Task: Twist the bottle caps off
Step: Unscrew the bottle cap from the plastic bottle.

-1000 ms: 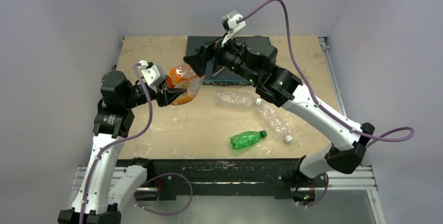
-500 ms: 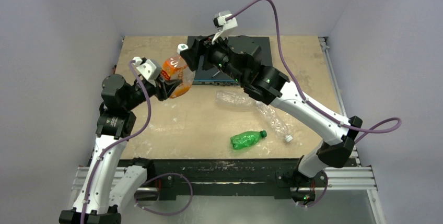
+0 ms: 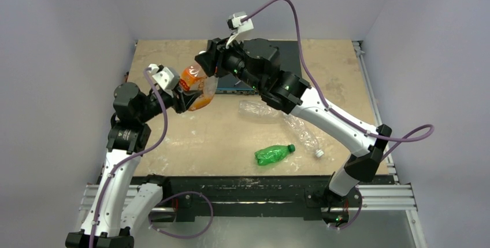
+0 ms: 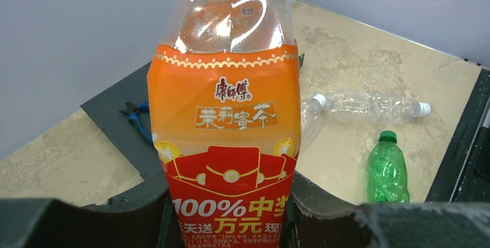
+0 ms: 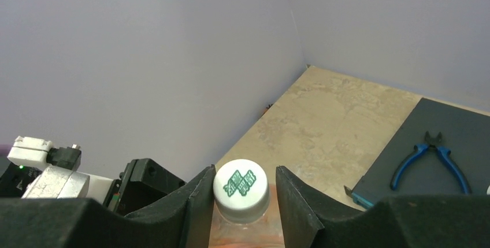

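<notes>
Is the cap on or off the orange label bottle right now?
On. The white cap sits atop the orange-label bottle, between fingers of the right end effector.

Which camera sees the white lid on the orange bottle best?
The right wrist view: the white lid faces it, between the right gripper fingers. In the top view the gripper covers it. The left wrist view shows only the orange bottle, top cut off.

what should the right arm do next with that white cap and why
Probably close the right fingers snugly onto the white cap before any twisting. The cap sits between them with a slight gap showing on one side, and the left fingers clamp the orange-label bottle low on its body, so it looks braced for unscrewing.
</notes>
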You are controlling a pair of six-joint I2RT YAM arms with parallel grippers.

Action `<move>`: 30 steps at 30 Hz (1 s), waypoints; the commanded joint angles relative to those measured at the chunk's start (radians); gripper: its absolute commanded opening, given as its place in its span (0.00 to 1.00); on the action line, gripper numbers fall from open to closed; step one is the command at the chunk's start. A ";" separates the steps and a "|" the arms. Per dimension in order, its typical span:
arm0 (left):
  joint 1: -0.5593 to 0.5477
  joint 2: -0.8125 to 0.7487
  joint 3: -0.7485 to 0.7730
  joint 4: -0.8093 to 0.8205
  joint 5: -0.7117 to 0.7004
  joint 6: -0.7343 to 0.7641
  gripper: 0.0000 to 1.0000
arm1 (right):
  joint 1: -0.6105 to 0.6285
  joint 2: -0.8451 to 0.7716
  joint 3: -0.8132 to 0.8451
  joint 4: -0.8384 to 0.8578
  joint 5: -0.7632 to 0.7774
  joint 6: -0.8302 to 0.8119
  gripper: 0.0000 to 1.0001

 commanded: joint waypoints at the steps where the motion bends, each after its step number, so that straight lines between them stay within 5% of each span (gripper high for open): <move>1: -0.010 -0.010 -0.010 0.008 0.062 -0.010 0.00 | -0.001 -0.016 0.045 0.057 -0.009 0.000 0.46; 5: -0.011 -0.012 -0.016 -0.008 0.081 -0.006 0.00 | -0.001 -0.021 0.036 0.061 -0.014 -0.002 0.43; 10: -0.011 -0.016 -0.015 -0.001 0.076 -0.011 0.00 | -0.001 -0.032 0.010 0.061 -0.021 0.002 0.26; 15: -0.011 -0.013 -0.009 0.020 0.066 -0.028 0.00 | -0.001 -0.047 -0.034 0.069 -0.022 0.012 0.41; 21: -0.011 -0.003 -0.002 0.040 0.053 -0.095 0.00 | -0.001 -0.057 -0.056 0.074 -0.016 0.015 0.33; 28: -0.011 -0.004 0.001 0.043 0.075 -0.109 0.00 | -0.001 -0.065 -0.050 0.075 -0.061 0.020 0.00; 30: -0.011 0.001 0.011 0.047 0.130 -0.118 0.00 | -0.003 -0.078 -0.059 0.093 -0.120 -0.005 0.00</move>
